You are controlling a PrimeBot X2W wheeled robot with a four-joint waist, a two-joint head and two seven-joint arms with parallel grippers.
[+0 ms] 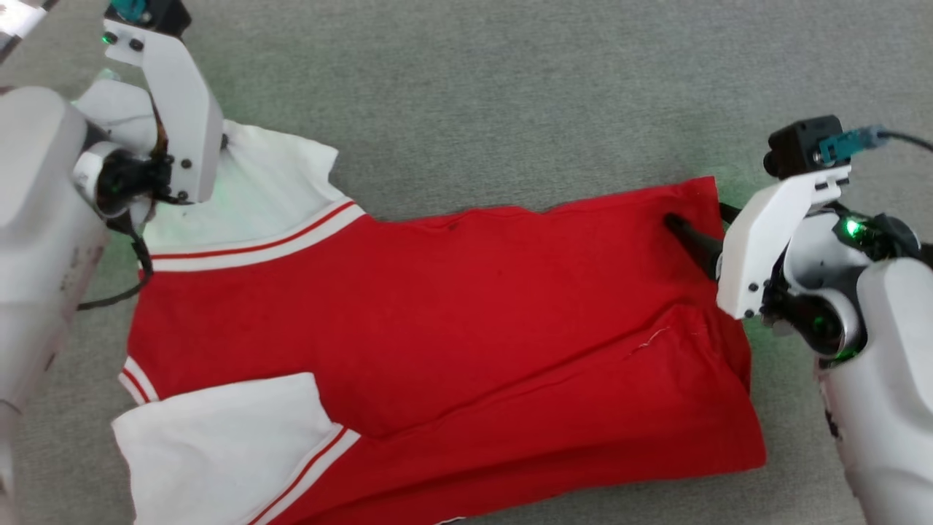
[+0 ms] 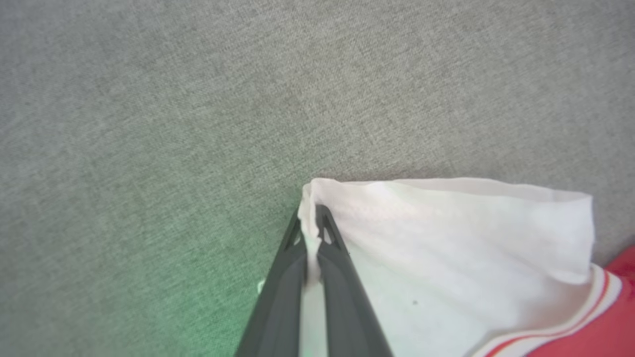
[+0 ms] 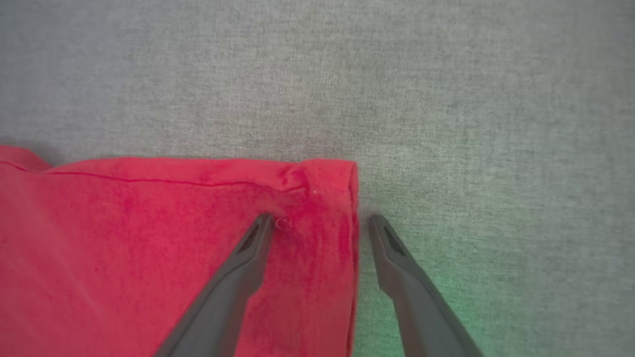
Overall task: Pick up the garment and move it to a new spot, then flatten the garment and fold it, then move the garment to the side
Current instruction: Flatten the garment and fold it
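Laid flat on the grey fabric surface (image 1: 510,87): the shirt (image 1: 437,313), red body running across the head view, white sleeves with red-and-white striped trim at the robot's left end, hem at the right end.

Clamped fully shut on the outer corner of the upper sleeve (image 2: 446,238): the left gripper (image 2: 311,213), a thin fold of white cloth pinched between both fingers.

Spread wide, holding nothing: the right gripper (image 3: 321,220), set at the upper hem corner, one finger (image 3: 248,258) over the red cloth, the other over bare surface just beside the shirt's edge.
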